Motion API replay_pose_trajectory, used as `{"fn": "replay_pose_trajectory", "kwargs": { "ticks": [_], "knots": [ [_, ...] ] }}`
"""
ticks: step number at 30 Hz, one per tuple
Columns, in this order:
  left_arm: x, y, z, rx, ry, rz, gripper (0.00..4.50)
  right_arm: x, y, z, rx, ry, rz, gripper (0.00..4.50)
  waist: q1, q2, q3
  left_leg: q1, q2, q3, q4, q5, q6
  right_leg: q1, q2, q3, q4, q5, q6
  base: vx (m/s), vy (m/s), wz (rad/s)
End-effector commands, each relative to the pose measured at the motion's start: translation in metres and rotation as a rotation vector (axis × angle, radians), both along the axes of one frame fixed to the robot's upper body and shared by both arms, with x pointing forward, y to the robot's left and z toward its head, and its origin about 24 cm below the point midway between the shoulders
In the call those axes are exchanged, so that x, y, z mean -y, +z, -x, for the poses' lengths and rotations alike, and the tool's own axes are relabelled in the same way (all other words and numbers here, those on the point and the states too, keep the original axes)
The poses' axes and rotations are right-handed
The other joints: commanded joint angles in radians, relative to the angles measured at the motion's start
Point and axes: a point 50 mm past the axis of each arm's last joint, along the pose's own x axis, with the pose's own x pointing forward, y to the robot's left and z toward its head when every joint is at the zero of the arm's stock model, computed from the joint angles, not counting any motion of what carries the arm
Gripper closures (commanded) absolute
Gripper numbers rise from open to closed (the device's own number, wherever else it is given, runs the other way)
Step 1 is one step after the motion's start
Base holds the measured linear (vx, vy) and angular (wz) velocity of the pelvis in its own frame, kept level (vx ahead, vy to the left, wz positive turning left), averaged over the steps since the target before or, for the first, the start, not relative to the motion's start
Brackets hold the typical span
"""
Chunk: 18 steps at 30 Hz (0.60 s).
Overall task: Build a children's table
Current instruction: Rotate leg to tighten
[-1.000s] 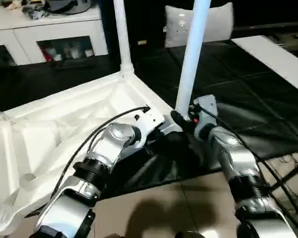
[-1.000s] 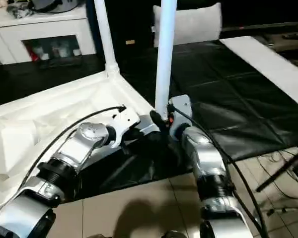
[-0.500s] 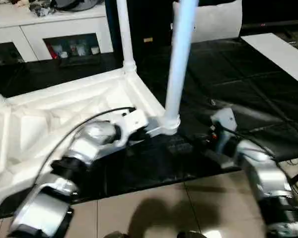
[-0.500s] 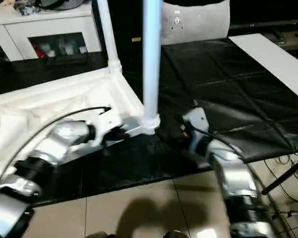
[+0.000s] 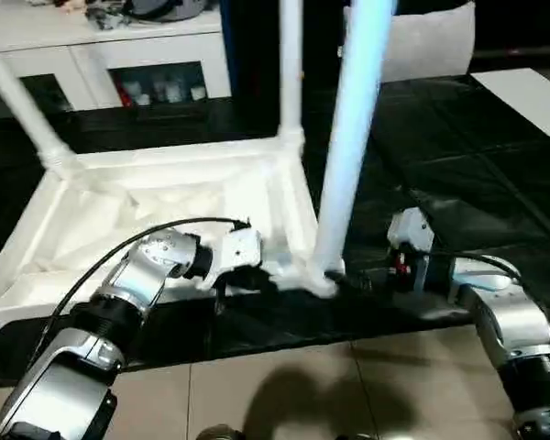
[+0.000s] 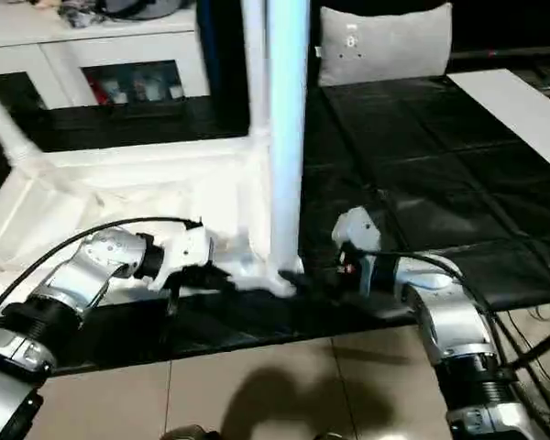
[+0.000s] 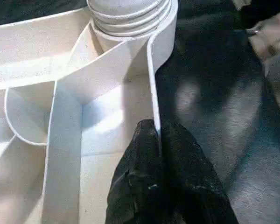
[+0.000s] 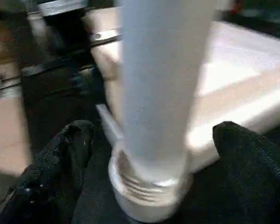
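Note:
The children's table lies upside down on the black mat, its white ribbed top (image 5: 147, 206) facing up. Three white legs stand in corner sockets: the near right leg (image 5: 348, 137), a far right one (image 5: 291, 64) and a far left one (image 5: 23, 110). My left gripper (image 7: 157, 128) is shut on the top's thin rim (image 7: 153, 88), just beside the near right socket (image 7: 130, 18). My right gripper (image 8: 151, 140) stands open at the threaded base of the near right leg (image 8: 158, 84), one black finger (image 8: 60, 154) on each side and apart from it.
A white cabinet (image 5: 156, 55) stands along the back. A grey cushion (image 5: 431, 41) sits behind the mat (image 5: 458, 156), and a white board (image 5: 532, 96) lies at the right. Tiled floor (image 5: 302, 394) runs along the front. Cables trail at the right edge.
My right gripper has opened off the near leg's base and drawn back a little. The top has swung round with my left gripper still on its rim. The view has shifted too.

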Motion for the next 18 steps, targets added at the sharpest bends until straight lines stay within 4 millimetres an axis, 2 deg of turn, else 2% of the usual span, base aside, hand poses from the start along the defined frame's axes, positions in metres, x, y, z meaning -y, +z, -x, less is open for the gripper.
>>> {"fn": "replay_pose_trajectory", "kwargs": {
  "ticks": [1,2,3,4,5,6,7,10,12,17,18],
  "knots": [
    [0.007,-0.009,0.011,-0.031,-0.123,-0.067,4.50,-0.003,0.007,-0.003,-0.019,0.075,-0.005,0.49,-0.002,-0.020,-0.065,0.011,0.055,-0.009,-0.072,-0.250,0.082,0.053,-0.066,0.048,-0.069,-0.361,-0.187,0.000,0.000,0.00],
    [0.008,-0.008,0.013,-0.031,-0.137,-0.071,4.50,-0.004,0.007,-0.005,-0.022,0.098,0.007,0.63,-0.003,-0.029,-0.065,0.013,0.056,-0.008,-0.072,-0.250,0.079,0.051,-0.066,0.049,-0.069,-0.366,-0.186,0.000,0.000,0.00],
    [0.008,-0.008,0.013,-0.031,-0.145,-0.074,4.50,-0.004,0.008,-0.006,-0.021,0.110,0.016,0.78,-0.005,-0.024,-0.064,0.010,0.056,-0.010,-0.074,-0.252,0.071,0.053,-0.065,0.048,-0.067,-0.371,-0.187,0.000,0.000,0.00],
    [0.009,-0.008,0.015,-0.034,-0.154,-0.076,4.50,-0.004,0.007,-0.007,-0.035,0.129,0.029,0.78,-0.004,-0.029,-0.065,0.014,0.057,-0.008,-0.073,-0.256,0.069,0.049,-0.065,0.050,-0.068,-0.374,-0.186,0.000,0.000,0.00],
    [0.009,-0.008,0.015,-0.037,-0.161,-0.076,4.50,-0.004,0.007,-0.007,-0.045,0.141,0.037,0.87,-0.003,-0.024,-0.065,0.018,0.059,-0.009,-0.074,-0.257,0.065,0.046,-0.065,0.051,-0.067,-0.366,-0.192,0.000,0.000,0.00],
    [0.009,-0.008,0.017,-0.039,-0.168,-0.075,4.50,-0.005,0.007,-0.008,-0.053,0.151,0.043,0.93,-0.004,-0.035,-0.065,0.017,0.059,-0.006,-0.074,-0.252,0.065,0.047,-0.063,0.053,-0.068,-0.350,-0.195,0.000,0.000,0.00],
    [0.010,-0.008,0.018,-0.042,-0.176,-0.073,4.50,-0.005,0.007,-0.009,-0.064,0.162,0.045,0.93,-0.002,-0.032,-0.066,0.016,0.058,-0.007,-0.073,-0.247,0.064,0.049,-0.065,0.053,-0.063,-0.341,-0.200,0.000,0.000,0.00],
    [0.010,-0.008,0.020,-0.045,-0.185,-0.070,4.50,-0.006,0.008,-0.010,-0.067,0.178,0.051,1.28,0.003,-0.034,-0.069,0.017,0.061,-0.007,-0.072,-0.223,0.065,0.048,-0.065,0.053,-0.058,-0.292,-0.212,0.000,0.000,0.00],
    [0.010,-0.008,0.021,-0.048,-0.192,-0.067,4.50,-0.006,0.008,-0.012,-0.081,0.194,0.048,1.36,0.003,-0.041,-0.069,0.014,0.059,-0.005,-0.071,-0.210,0.072,0.051,-0.064,0.052,-0.054,-0.267,-0.221,0.000,0.000,0.00],
    [0.010,-0.007,0.021,-0.052,-0.191,-0.069,4.50,-0.007,0.005,-0.012,-0.106,0.218,0.056,1.69,0.005,-0.040,-0.068,0.014,0.057,-0.004,-0.070,-0.214,0.070,0.051,-0.066,0.053,-0.058,-0.297,-0.212,0.000,0.000,0.00],
    [0.010,-0.007,0.021,-0.051,-0.191,-0.070,4.50,-0.007,0.005,-0.012,-0.109,0.220,0.057,1.89,0.005,-0.038,-0.068,0.015,0.057,-0.005,-0.070,-0.218,0.067,0.051,-0.066,0.052,-0.059,-0.304,-0.210,0.000,0.000,0.00]
  ]
}}
